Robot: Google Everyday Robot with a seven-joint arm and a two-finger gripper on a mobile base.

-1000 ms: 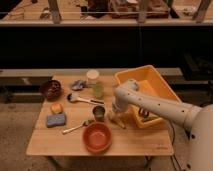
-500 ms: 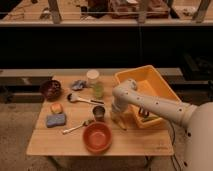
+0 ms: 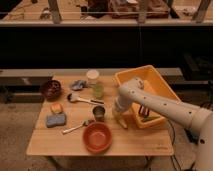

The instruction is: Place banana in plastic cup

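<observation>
The plastic cup (image 3: 95, 85) stands upright at the back middle of the wooden table (image 3: 145, 142); it is tall and translucent, with a greenish lower half. The pale-yellow banana (image 3: 122, 122) is held in my gripper just left of the yellow bin, to the right of the short metal cup. My gripper (image 3: 117, 113) points down right over the banana's upper end, holding it. The gripper is to the right of and nearer than the plastic cup, with the metal cup between them.
A yellow bin (image 3: 150, 80) holding utensils fills the table's right side. A metal cup (image 3: 99, 112), orange bowl (image 3: 97, 137), spoon (image 3: 76, 127), brush (image 3: 82, 98), dark bowl (image 3: 50, 89), blue cloth (image 3: 77, 85) and two sponges (image 3: 56, 115) lie on the left half.
The gripper has risen slightly with the banana. Nothing else has moved.
</observation>
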